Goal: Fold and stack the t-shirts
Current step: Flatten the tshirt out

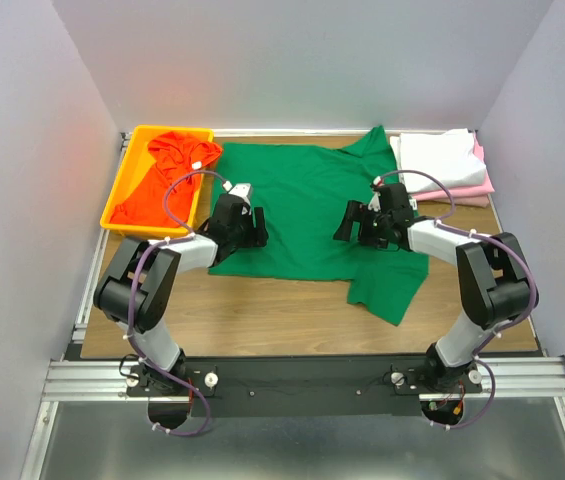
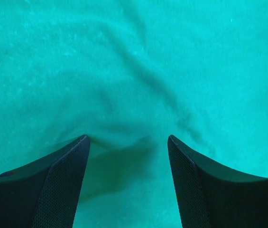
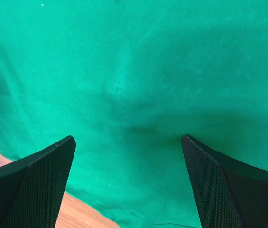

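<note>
A dark green t-shirt (image 1: 307, 205) lies spread across the middle of the table, one sleeve reaching toward the back right and another toward the front right. My left gripper (image 1: 250, 228) is open and pressed down on its left part; the cloth (image 2: 134, 71) fills the left wrist view, and the fingertips (image 2: 82, 142) dent it. My right gripper (image 1: 354, 224) is open over the shirt's right part (image 3: 138, 71), near its shoulders. An orange-red t-shirt (image 1: 162, 180) with a white tag lies crumpled in the yellow tray. Folded white (image 1: 440, 155) and pink (image 1: 467, 190) t-shirts are stacked at the back right.
The yellow tray (image 1: 132, 145) stands at the back left corner. Bare wooden tabletop (image 1: 262, 315) shows in front of the green shirt and at the lower left of the right wrist view (image 3: 10, 166). Grey walls enclose the table on three sides.
</note>
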### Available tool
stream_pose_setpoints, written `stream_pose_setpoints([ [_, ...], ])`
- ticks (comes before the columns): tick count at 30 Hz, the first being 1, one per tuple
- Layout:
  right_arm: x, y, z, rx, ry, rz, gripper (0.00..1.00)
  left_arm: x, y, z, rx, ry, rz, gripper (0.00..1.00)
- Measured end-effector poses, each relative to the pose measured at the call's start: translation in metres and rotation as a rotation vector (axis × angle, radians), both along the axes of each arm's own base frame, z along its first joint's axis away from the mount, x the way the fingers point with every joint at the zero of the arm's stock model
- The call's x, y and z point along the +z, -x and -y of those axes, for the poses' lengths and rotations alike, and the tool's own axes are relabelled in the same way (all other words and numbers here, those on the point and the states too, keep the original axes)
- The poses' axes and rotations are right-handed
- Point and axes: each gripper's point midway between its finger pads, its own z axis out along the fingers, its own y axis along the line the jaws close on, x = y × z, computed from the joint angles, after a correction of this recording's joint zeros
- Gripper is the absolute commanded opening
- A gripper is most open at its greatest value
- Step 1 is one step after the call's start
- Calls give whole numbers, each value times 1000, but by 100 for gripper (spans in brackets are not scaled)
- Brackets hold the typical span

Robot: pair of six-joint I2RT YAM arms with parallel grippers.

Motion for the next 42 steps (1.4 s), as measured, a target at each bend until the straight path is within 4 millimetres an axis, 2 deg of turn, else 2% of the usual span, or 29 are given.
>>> stream_pose_setpoints([
  [7, 1, -16, -5, -6, -11, 18, 100, 1, -20, -2, 18, -2, 6, 75],
  [14, 3, -27, -9, -3, -17, 27, 100, 7, -21, -10, 30, -35, -20, 75],
  [16, 3, -26, -9, -2, -17, 27, 100, 15, -18, -15, 45, -42, -9, 75],
  [18, 3, -26, -9, -1, -16, 28, 100, 33, -11, -23, 71, -42, 26, 75],
  [21, 6, -24, -8, -3, -12, 28, 100, 61, 6, -43, 160, -31, 95, 75],
  [23, 13, -23, -5, -14, -7, 46, 100, 68, 19, -58, 232, -22, 123, 74],
  [25, 24, -22, 0, -35, -1, 73, 100, 65, 37, -75, 316, -22, 118, 74],
  [29, 52, -21, 9, -78, 5, 152, 100, 42, 67, -102, 445, -49, 59, 68],
  [33, 79, -19, 16, -105, 8, 232, 100, 32, 80, -109, 499, -43, 18, 65],
  [38, 89, -13, 23, -123, 16, 267, 100, 25, 83, -112, 543, -34, -12, 60],
  [42, 85, -9, 26, -128, 27, 263, 100, 1, 87, -114, 557, -82, -85, 57],
])
